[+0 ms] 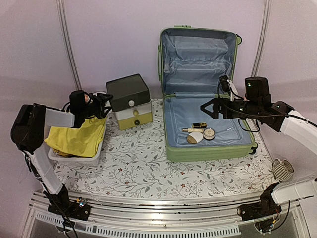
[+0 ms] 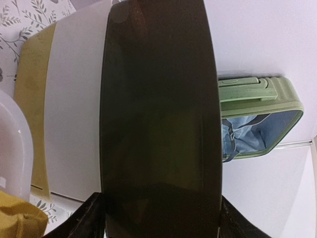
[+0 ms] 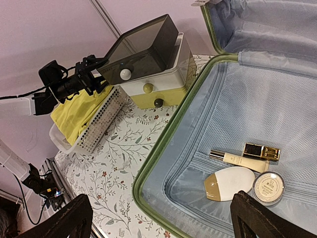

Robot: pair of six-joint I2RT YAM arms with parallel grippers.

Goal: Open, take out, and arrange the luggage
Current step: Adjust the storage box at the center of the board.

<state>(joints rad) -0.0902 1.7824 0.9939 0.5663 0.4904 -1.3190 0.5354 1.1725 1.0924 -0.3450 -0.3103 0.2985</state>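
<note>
The luggage [image 1: 208,151] stands open at the right of the table, its lid propped upright against the back wall and its blue-lined lower half lying flat, so the opening step looks complete. Emptying it appears only partly done: a gold case [image 3: 261,151], a slim tube [image 3: 237,159], a white-and-gold bottle [image 3: 229,182] and a round compact [image 3: 268,186] lie together on the lining near the front wall. At the left, a yellow cloth [image 1: 79,136] fills a white mesh basket [image 1: 74,159], with a dark-lidded drawer box [image 1: 130,101] between basket and suitcase. Whether the cloth came from the case cannot be told. The right gripper [image 1: 204,108] hovers above the open lower half, jaws spread wide and holding nothing. The left gripper [image 1: 101,106] hangs over the basket's far end, just beside the drawer box, jaws partly parted with the box's dark top between them. By this evidence, the four small items have yet to be lifted out and arranged.
</note>
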